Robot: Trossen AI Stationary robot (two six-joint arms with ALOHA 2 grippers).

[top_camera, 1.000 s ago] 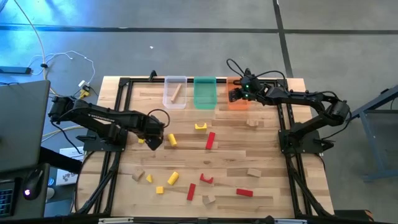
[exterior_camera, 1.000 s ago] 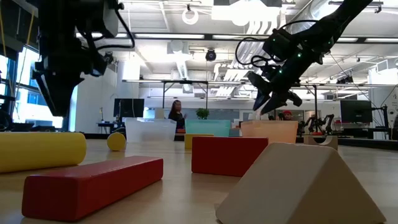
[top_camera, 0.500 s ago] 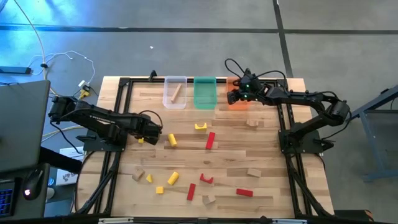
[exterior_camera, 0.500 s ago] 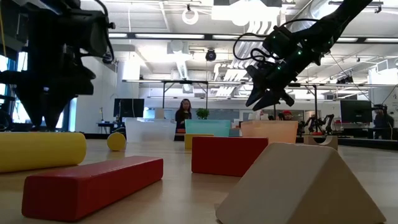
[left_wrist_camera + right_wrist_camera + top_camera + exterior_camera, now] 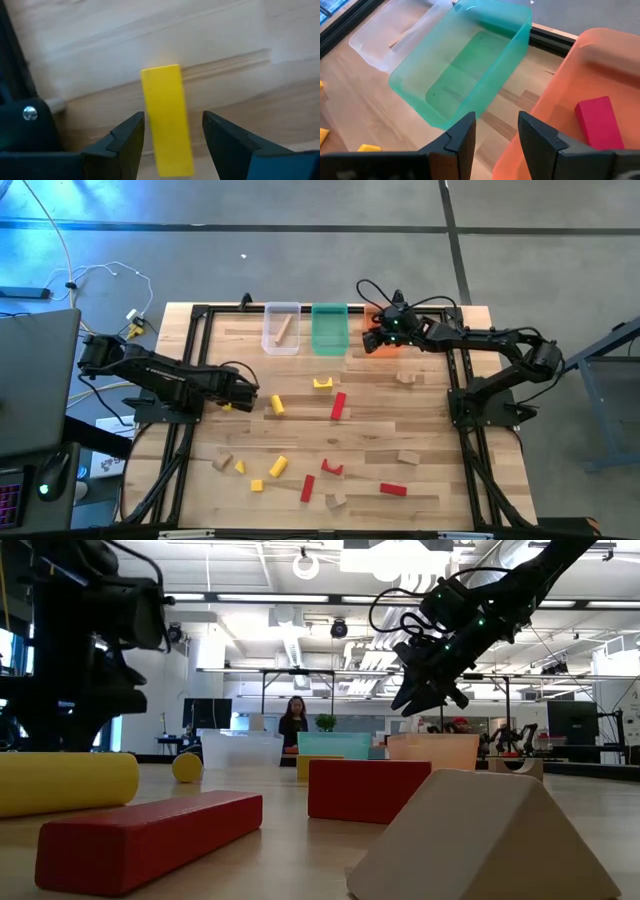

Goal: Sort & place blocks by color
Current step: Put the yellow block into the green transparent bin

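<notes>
The left pincer (image 5: 172, 131) is sitting low over the worktop (image 5: 420, 420) near its left edge, its fingers (image 5: 127, 137) standing apart on either side of a yellow bar block (image 5: 166, 117) that is lying flat on the wood, not clamped on it. The right pincer (image 5: 495, 131) is hanging with fingers apart and empty above the far edge, between the green bin (image 5: 465, 75) and the orange bin (image 5: 580, 90), where a red block (image 5: 597, 122) is lying. Other red, yellow and tan blocks (image 5: 320, 450) are lying scattered across the middle and near part of the worktop.

clear bin (image 5: 281, 327) | green bin (image 5: 329, 329) | orange bin (image 5: 580, 95) | table (image 5: 430, 420)
</notes>
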